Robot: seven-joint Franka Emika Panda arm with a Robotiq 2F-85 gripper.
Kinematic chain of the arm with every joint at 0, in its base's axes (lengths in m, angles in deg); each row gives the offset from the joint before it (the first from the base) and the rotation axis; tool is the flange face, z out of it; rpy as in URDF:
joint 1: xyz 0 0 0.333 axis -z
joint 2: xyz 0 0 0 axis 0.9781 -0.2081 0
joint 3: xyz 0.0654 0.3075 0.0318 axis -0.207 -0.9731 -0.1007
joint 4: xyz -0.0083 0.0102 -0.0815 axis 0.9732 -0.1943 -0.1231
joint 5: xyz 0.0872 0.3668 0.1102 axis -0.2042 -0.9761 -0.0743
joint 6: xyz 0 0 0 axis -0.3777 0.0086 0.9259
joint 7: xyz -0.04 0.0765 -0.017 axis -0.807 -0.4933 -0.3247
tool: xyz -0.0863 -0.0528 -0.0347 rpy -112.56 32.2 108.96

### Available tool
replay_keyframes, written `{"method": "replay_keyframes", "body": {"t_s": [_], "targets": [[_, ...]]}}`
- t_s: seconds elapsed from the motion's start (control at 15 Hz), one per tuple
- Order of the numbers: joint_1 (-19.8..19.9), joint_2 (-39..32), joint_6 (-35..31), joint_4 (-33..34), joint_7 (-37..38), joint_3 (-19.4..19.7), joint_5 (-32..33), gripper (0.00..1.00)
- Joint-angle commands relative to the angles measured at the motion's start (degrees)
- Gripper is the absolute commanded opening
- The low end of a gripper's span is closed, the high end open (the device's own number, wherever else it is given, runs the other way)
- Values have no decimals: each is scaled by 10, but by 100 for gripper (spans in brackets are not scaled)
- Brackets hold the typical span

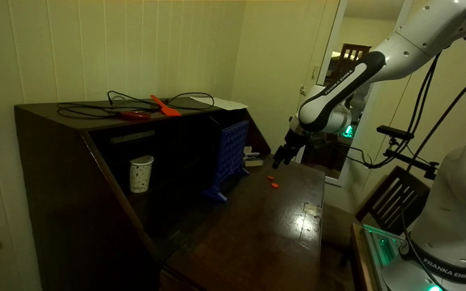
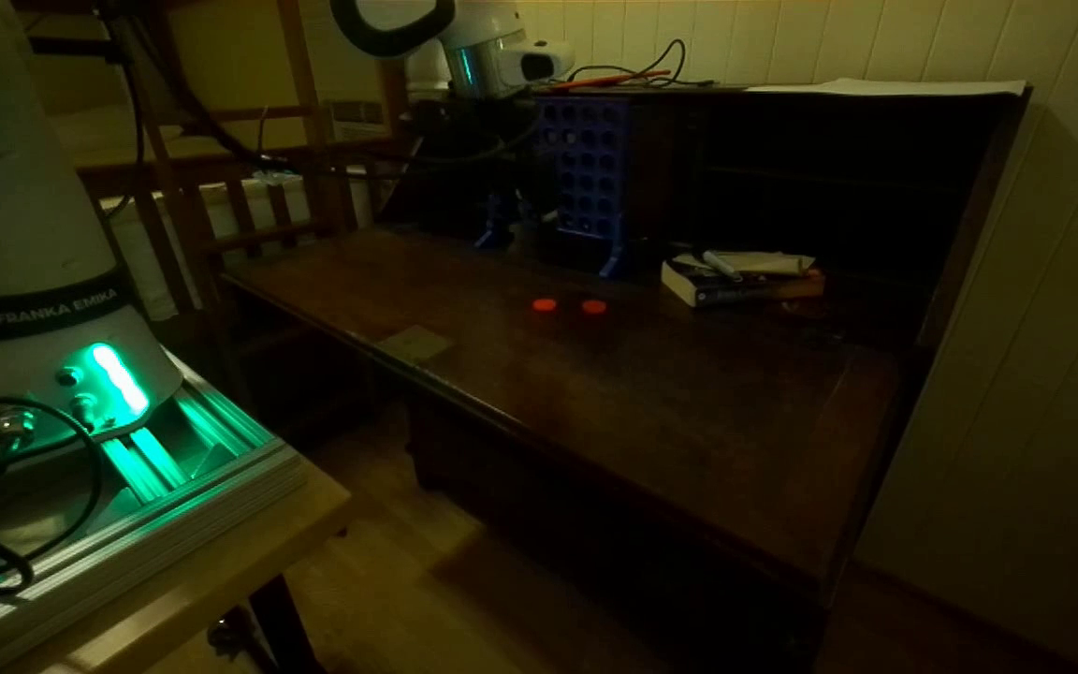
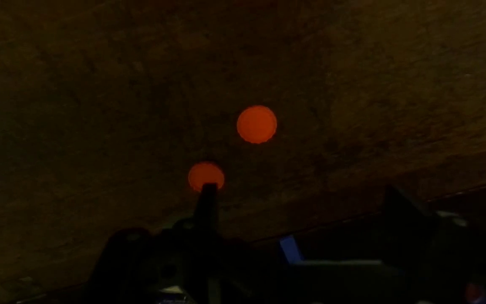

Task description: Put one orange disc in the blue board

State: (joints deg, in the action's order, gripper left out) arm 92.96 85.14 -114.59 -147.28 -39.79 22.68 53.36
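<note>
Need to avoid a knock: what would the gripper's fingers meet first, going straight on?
Probably the wooden desktop, though the orange disc one of the fingers overlaps in the wrist view could come first; depth is unclear.

White arm [image 1: 403, 52] arched high above its base [image 2: 43, 356], forearm [image 1: 340, 83] slanting down to a bent wrist [image 1: 336, 117]. Black claw [image 3: 300, 188] tilted, pointing downward; I can see its two fingers [image 3: 208, 207] well apart, jaws spread wide. Green light [image 2: 120, 379] glowing on the base
</note>
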Motion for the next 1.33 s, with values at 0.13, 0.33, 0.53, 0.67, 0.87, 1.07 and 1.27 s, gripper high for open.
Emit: {"method": "replay_keyframes", "body": {"t_s": [0.13,0.33,0.53,0.67,0.87,1.07,1.27], "targets": [[0,-33,-11,12,-21,0,-19,100],[0,-43,-13,18,-22,0,-19,100],[-10,-69,-46,14,3,0,32,100],[-12,-91,-50,18,7,-1,39,100],[-13,-119,-63,24,-9,-11,22,100],[-8,-142,-83,30,-15,-24,11,100],[-4,-154,-105,31,-12,-26,14,100]]}}
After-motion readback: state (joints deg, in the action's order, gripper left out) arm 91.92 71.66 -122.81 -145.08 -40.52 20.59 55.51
